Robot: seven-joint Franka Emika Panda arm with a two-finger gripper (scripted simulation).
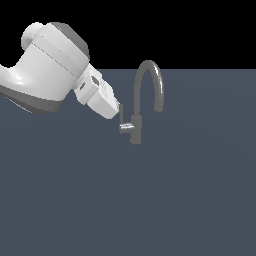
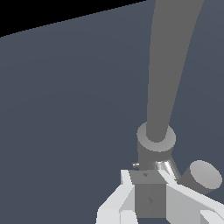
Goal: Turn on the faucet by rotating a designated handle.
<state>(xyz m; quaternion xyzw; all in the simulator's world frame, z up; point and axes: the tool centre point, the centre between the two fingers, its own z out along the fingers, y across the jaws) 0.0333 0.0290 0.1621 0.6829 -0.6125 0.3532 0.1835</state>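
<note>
STEP: turn handle (image 1: pixel 126 127) | gripper (image 1: pixel 120 114) at the handle, 9 o'clock of faucet (image 1: pixel 145 100); spread or pinching: cannot tell | HOW: push the lever steadily round its stub, keep contact | AROUND: bare worktop (image 1: pixel 150 200); arched spout near at 1 o'clock, avoid bumping it

You see the grey gooseneck faucet (image 1: pixel 141 102) standing upright, its tall arched spout curving toward the exterior view's right, with the short handle (image 1: pixel 126 127) projecting horizontally from its body toward the exterior view's left.
</note>
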